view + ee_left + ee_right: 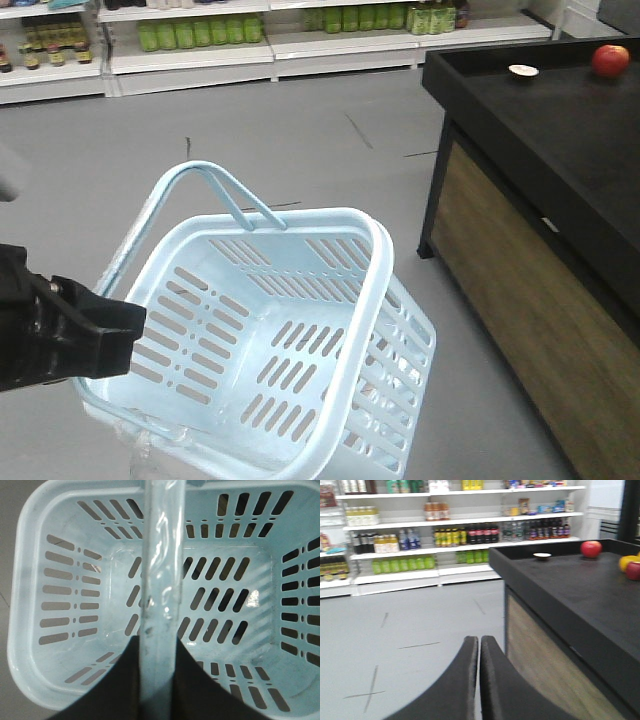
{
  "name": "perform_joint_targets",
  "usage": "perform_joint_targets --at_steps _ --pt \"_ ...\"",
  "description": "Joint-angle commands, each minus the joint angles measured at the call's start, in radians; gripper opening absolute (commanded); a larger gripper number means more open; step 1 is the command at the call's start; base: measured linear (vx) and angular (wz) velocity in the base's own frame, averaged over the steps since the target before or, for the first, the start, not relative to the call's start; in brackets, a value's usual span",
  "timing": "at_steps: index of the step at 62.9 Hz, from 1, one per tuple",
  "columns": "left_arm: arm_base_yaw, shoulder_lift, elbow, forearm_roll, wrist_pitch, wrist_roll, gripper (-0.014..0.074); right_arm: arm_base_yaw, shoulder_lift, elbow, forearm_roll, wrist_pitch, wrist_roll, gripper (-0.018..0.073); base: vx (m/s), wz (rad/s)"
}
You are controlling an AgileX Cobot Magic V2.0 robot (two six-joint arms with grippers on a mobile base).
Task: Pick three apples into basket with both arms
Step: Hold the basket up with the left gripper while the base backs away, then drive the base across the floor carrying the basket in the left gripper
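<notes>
The pale blue basket [372, 300] hangs tilted above the grey floor, and nothing lies inside it [30, 555]. My left gripper [122, 322] is shut on one of its loop handles [162, 555], which runs straight between the black fingers [158, 642]. One red apple [610, 60] sits at the far end of the black counter; the right wrist view shows it [591, 549] and a second red apple [634, 570] at the frame's right edge. My right gripper [479, 640] is shut on nothing, in the air over the floor just left of the counter.
The black-topped counter [560, 130] with a wood-look side panel fills the right. A small white dish [523, 70] and a yellow-orange fruit [626, 562] lie on it. White shelves of bottles [200, 35] line the back wall. Grey floor lies between.
</notes>
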Motion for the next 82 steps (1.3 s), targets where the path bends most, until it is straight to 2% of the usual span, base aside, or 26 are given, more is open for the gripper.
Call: perform_joint_targets --at_steps 1,44,82 --pt "-0.005 -0.016 -0.031 -0.013 -0.08 -0.013 -0.0008 -0.002 -0.012 0.015 -0.01 -0.074 -0.009 -0.0001 -0.12 0.5" --pt "-0.005 -0.016 -0.031 -0.013 -0.08 -0.013 -0.0008 -0.002 -0.012 0.015 -0.01 -0.074 -0.009 -0.0001 -0.05 0.37" --pt "-0.005 -0.016 -0.031 -0.013 -0.08 -0.013 -0.0008 -0.002 -0.012 0.015 -0.01 -0.074 -0.009 -0.0001 0.08 0.34"
